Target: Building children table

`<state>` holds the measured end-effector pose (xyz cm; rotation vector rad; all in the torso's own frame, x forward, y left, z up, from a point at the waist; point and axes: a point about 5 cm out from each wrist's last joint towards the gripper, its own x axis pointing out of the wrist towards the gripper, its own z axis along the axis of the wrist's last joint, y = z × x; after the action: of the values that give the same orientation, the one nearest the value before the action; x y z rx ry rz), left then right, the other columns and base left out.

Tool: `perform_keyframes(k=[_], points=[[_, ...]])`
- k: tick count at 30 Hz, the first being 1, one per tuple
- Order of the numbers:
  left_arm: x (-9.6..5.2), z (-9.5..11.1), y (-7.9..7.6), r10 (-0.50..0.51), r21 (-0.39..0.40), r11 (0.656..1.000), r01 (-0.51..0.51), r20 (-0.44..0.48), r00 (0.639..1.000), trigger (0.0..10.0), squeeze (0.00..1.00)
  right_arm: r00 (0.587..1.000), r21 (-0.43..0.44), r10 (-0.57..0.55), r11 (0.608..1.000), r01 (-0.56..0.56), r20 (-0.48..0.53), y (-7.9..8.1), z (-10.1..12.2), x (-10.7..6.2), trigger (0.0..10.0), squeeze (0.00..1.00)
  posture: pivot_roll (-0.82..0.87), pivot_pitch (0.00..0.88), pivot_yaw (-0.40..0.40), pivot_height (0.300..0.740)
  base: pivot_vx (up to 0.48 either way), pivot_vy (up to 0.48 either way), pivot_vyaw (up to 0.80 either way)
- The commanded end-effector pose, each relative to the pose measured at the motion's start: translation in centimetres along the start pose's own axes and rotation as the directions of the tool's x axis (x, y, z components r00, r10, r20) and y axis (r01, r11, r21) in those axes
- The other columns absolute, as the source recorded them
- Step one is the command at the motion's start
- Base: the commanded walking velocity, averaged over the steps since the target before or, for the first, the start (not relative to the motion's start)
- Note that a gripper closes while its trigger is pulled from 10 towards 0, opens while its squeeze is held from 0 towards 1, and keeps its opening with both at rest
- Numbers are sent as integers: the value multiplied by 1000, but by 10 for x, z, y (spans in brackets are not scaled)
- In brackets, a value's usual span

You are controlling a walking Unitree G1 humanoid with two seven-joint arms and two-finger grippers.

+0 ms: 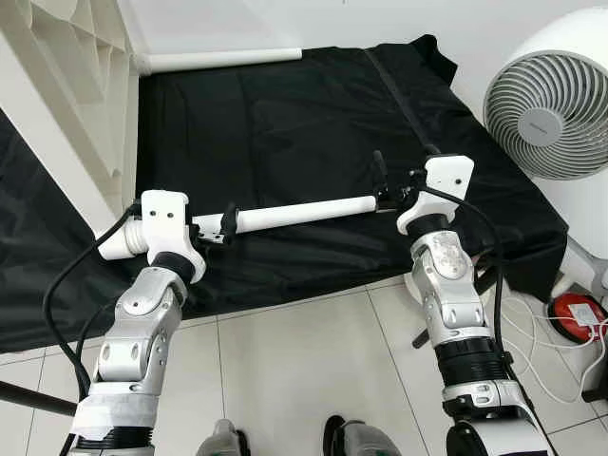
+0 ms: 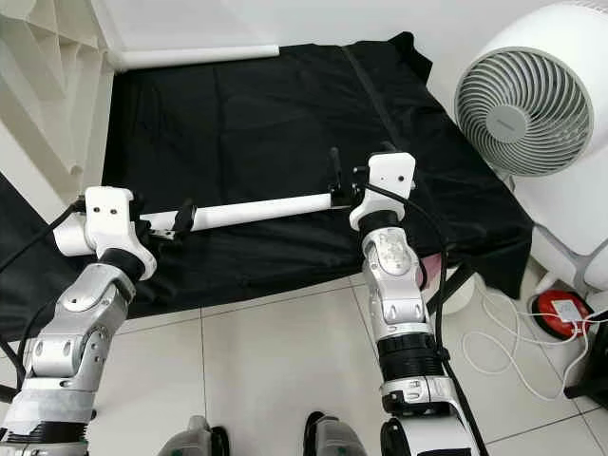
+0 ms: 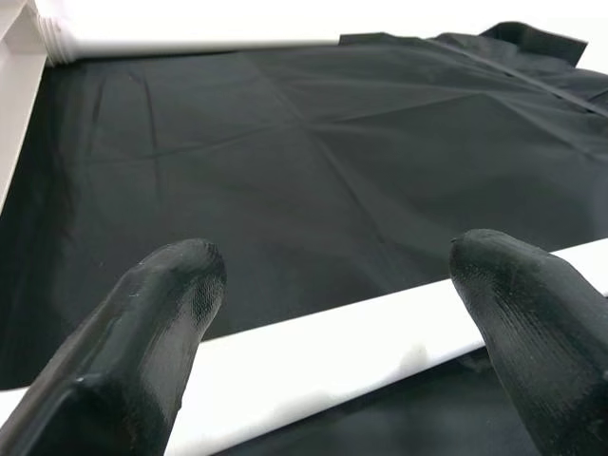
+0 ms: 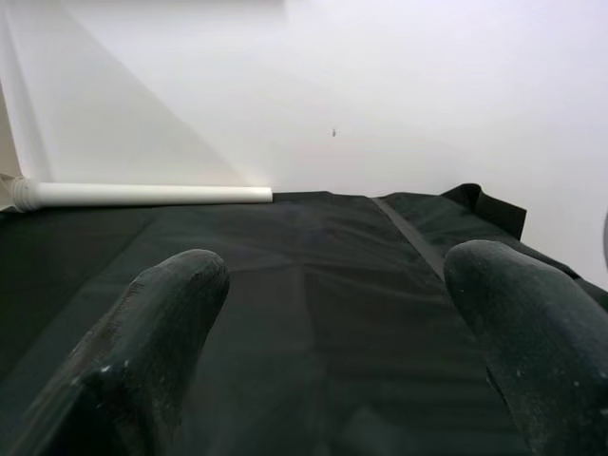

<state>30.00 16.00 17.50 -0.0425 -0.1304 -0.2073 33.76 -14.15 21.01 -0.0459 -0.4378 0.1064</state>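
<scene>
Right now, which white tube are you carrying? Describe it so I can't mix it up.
Look at the black cloth. The tube in hand hangs over its near part, between the left gripper and right gripper. The other white tube lies at the wall.

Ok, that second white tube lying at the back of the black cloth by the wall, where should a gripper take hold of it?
Grip the white tube near mid-length, coming down from above with the fingers straddling its round sides. It lies flat on the black cloth against the wall, so the rear side looks blocked. The corrugated white panel crowds its left end, so I'd stay clear of that end.
</scene>
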Motion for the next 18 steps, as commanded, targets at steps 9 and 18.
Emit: perform_keyframes(k=[9,18], points=[[-2,-4,-2,18,21,1000,-18,4,1000,10000,0,1000,-16,11,1000,-11,-28,1,-5,-5,10000,0,-38,114,22,740,0,0,0],[-12,-9,1,29,168,985,-31,15,999,10000,0,999,-43,9,999,-11,-45,-4,-9,-11,10000,0,-44,101,17,740,0,0,0]])
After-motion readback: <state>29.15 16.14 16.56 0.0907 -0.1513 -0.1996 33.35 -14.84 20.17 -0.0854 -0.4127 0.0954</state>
